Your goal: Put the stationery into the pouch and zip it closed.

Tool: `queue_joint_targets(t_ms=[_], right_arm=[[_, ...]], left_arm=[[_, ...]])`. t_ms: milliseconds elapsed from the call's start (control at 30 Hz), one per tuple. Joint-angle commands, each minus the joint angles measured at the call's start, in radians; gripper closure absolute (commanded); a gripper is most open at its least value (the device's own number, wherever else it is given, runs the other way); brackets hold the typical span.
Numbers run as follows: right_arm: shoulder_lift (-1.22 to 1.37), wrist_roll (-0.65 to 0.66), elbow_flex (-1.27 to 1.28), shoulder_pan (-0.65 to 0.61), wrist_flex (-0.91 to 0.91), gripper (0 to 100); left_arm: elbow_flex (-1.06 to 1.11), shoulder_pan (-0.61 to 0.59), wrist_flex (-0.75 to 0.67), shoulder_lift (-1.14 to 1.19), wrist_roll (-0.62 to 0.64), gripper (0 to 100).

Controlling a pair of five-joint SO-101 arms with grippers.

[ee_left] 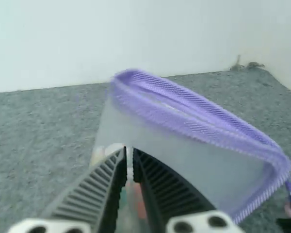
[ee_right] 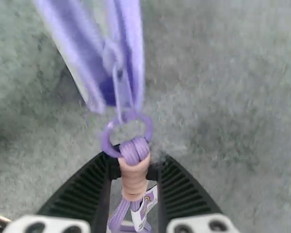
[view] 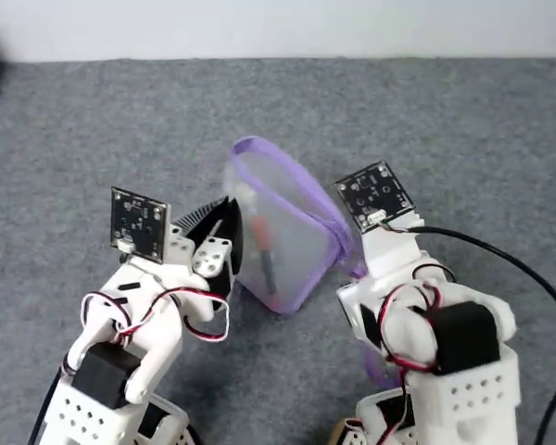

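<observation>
pouch [view: 296,255]: see-thru w/ purple trim, held up above grey table [view: 463,130], btwn both arms.
stationery [view: 262,246]: inside pouch.
L gripper [ee_left: 129,160]: fingers pressed together, pinching pouch's side wall.
R gripper [ee_right: 135,162]: clamped on zip cord [ee_right: 134,182] at pouch's end.

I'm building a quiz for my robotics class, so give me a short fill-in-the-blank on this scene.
The pouch has ___ trim.
The left hand is shut on the ___'s mesh wall.
The right hand is shut on the pull cord of the pouch's ___.
Missing words: purple; pouch; zipper.
</observation>
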Motion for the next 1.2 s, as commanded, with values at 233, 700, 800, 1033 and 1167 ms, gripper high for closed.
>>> queue_joint_targets(t_ms=[233, 700, 800, 1033, 1167], right_arm=[[-0.047, -0.011, 0.044, 0.116, 0.038, 99.1], [-0.252, 0.126, -0.135, -0.038, -0.058, 99.1], [-0.255, 0.213, -0.143, -0.038, -0.130, 99.1], [-0.249, 0.350, -0.141, -0.031, -0.302, 99.1], [-0.248, 0.353, -0.140, -0.031, -0.383, 99.1]], left_arm=[[0.041, 0.121, -0.021, -0.008, -0.003, 88], [0.090, 0.195, -0.021, -0.008, -0.025, 80], [0.090, 0.192, -0.021, -0.009, -0.069, 80], [0.088, 0.189, -0.023, -0.011, -0.097, 80], [0.090, 0.189, -0.023, -0.011, -0.097, 80]])
